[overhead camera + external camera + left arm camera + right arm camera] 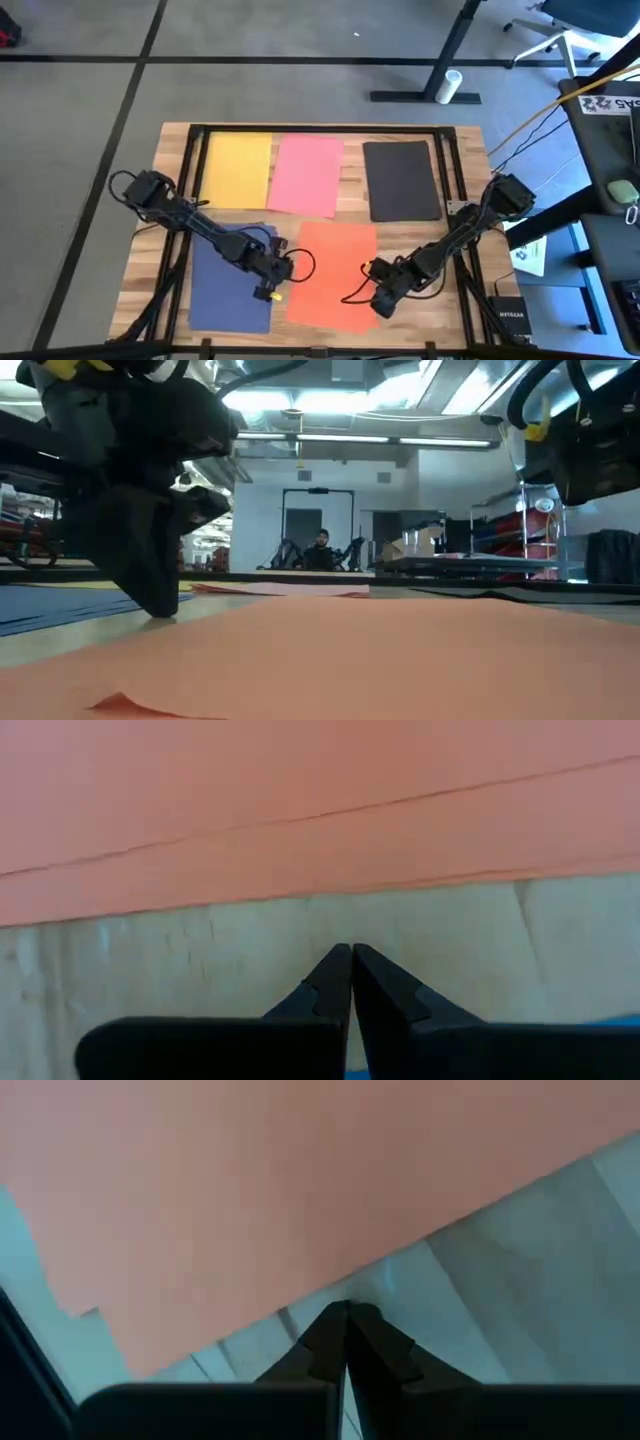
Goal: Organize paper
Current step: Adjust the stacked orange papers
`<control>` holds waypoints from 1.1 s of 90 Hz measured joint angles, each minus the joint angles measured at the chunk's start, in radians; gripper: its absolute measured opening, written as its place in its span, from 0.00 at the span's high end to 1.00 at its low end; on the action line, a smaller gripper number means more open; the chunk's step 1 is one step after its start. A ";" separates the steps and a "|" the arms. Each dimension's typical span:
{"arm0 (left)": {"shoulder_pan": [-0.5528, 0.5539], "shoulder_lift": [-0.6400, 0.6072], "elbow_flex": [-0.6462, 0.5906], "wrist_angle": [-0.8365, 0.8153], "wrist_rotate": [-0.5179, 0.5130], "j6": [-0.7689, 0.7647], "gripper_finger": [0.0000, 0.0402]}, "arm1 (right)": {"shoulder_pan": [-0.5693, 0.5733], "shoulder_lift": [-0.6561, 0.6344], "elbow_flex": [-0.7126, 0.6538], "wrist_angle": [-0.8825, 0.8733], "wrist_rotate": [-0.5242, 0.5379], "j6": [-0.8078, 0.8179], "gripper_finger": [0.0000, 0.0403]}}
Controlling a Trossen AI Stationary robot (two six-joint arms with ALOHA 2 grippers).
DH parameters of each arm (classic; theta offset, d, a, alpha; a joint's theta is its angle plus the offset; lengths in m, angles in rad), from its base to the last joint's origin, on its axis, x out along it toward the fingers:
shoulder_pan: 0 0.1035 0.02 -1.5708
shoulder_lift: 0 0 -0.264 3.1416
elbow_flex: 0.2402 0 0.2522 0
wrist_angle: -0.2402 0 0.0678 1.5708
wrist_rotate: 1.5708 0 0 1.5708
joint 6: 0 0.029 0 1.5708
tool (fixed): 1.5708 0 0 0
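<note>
Five stacks of paper sheets lie flat on the wooden table: yellow (pixel 238 170), pink (pixel 306 175) and black (pixel 402 180) along the far side, navy blue (pixel 228 290) and orange (pixel 335 275) along the near side. My left gripper (pixel 350 955) is shut, pointing down at bare wood (pixel 200 960) in the gap between the navy stack and the orange stack's left edge (pixel 300 898). My right gripper (pixel 347 1312) is shut over bare wood just off the orange stack's near right edge (pixel 300 1295). In the low view it hangs above the table (pixel 580 450). My left gripper comes from above with its shut fingertips (pixel 160 610) down at the bare wood beside the orange stack. I cannot tell whether they touch the table. They are not on any sheet.
A dark metal frame (pixel 320 128) runs along the table's far edge and sides. Off the right edge lie a white printed sheet (pixel 527 255) and a black box (pixel 505 315). A person (pixel 321 545) sits far back in the room.
</note>
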State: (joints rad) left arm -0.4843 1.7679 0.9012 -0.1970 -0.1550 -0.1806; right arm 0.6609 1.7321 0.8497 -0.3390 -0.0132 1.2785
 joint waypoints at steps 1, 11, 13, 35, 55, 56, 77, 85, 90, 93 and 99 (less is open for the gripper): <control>0.000 0.000 0.000 0.004 0.001 0.000 1.00 | 0.000 0.000 0.000 0.001 0.002 0.000 1.00; 0.002 0.011 0.000 0.058 0.014 0.000 1.00 | -0.010 0.001 -0.002 0.016 0.000 0.000 1.00; 0.002 0.013 0.000 0.062 0.014 0.000 1.00 | -0.013 0.002 -0.002 0.020 -0.001 -0.002 1.00; 0.002 0.043 0.002 0.091 0.001 -0.021 1.00 | -0.031 0.003 -0.002 0.048 -0.008 -0.019 1.00; 0.002 0.043 0.002 0.094 0.003 -0.032 1.00 | -0.040 0.007 -0.003 0.099 -0.004 -0.030 1.00; 0.002 0.043 0.002 0.095 0.003 -0.033 1.00 | -0.040 0.007 -0.003 0.103 -0.003 -0.030 1.00; 0.002 0.044 0.000 0.126 0.006 -0.034 1.00 | -0.043 0.009 -0.003 0.165 0.028 -0.032 1.00; 0.002 0.044 0.000 0.128 0.006 -0.034 1.00 | -0.042 0.009 -0.003 0.180 0.028 -0.033 1.00; 0.002 0.044 0.000 0.128 0.006 -0.034 1.00 | -0.041 0.009 -0.003 0.178 0.028 -0.033 1.00; 0.000 0.044 0.000 0.129 0.006 -0.034 1.00 | -0.042 0.009 -0.003 0.176 0.027 -0.033 1.00; -0.001 0.037 0.000 0.118 0.005 -0.034 1.00 | -0.041 0.009 0.009 0.157 0.025 -0.044 1.00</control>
State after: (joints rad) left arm -0.4854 1.8046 0.9012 -0.0788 -0.1497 -0.2142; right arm 0.6197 1.7412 0.8584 -0.1815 0.0116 1.2346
